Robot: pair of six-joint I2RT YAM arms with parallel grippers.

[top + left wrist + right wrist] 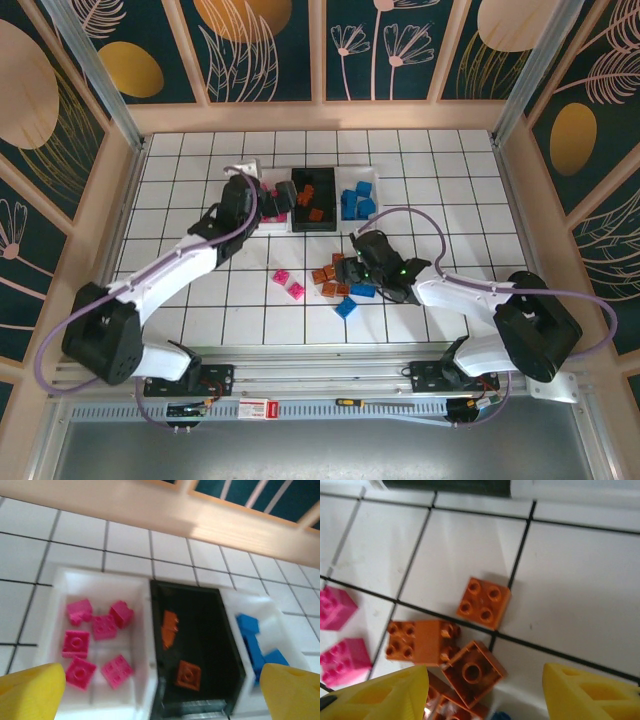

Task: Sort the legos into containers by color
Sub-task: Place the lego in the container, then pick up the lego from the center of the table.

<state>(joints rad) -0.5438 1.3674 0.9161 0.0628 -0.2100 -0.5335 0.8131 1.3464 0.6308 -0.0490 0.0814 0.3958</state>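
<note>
Three bins stand side by side at the back. The left white bin [143, 645] holds several pink legos [76, 644]. Three orange legos [188, 674] lie in the black bin [301, 222] [212, 630]. Blue legos [356, 203] [253, 645] fill the right white bin [360, 176] [282, 625]. My left gripper [278, 206] [162, 702] hovers open over the near edge of the pink and black bins, nothing between its fingers. My right gripper [352, 268] [487, 695] is open just above a loose orange pile [330, 280]. An upturned orange lego [472, 672] sits between its fingers.
Two pink legos [290, 283] [340, 635] lie loose left of the orange pile. Two blue legos [355, 298] lie at its right and front. More orange legos [484, 603] [420, 640] sit just beyond the right fingers. A wooden rail [150, 510] borders the tiled table behind the bins.
</note>
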